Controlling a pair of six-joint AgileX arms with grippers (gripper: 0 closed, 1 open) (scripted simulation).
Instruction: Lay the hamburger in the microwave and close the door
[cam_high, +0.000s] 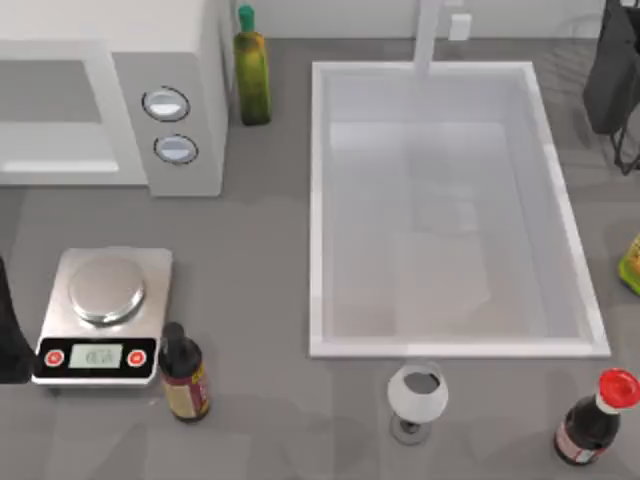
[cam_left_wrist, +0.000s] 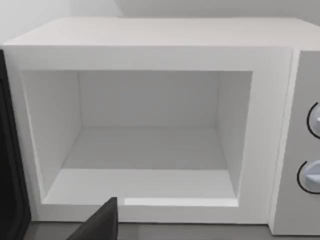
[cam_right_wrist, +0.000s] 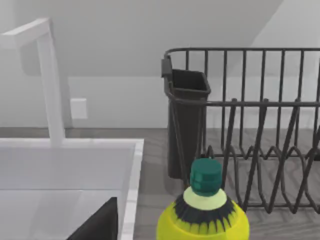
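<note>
- Left gripper (cam_left_wrist: 101, 223): a dark part of it shows in front of the microwave (cam_left_wrist: 150, 45). I cannot tell whether its jaws are open or closed.
- Left arm (cam_high: 8, 335): at the desk's left edge, just left of the scale (cam_high: 103, 315).
- Right gripper (cam_right_wrist: 100, 223): a dark part of it shows above the sink's (cam_right_wrist: 131, 190) right rim, near the yellow bottle (cam_right_wrist: 202, 215). The state of its jaws cannot be told either.
- Right arm (cam_high: 612, 70): out of the top view.
- The microwave stands at the far left of the desk (cam_high: 260, 290), its front facing near. The cavity (cam_left_wrist: 145, 145) is open, with white walls and floor.
- Door (cam_left_wrist: 9, 150): a dark panel at the cavity's left side, swung out from the front.
- Two dials (cam_high: 165, 104) sit on the grey panel at the microwave's right end.
- A green bottle (cam_high: 251, 70) stands upright just right of the microwave, between it and the sink.
- The scale lies near left, and a brown bottle (cam_high: 183, 372) stands just beside its near right corner.
- The sink fills the middle of the desk, with a white tap (cam_high: 428, 35) at its far rim.
- A glass (cam_high: 417, 398) stands near the sink's near rim.
- A red-capped bottle (cam_high: 592, 418) is at the near right corner.
- The yellow bottle has a green cap and stands at the right edge.
- A dark wire rack (cam_right_wrist: 260, 150) with a dark holder (cam_right_wrist: 186, 125) on its side stands at the far right.
</note>
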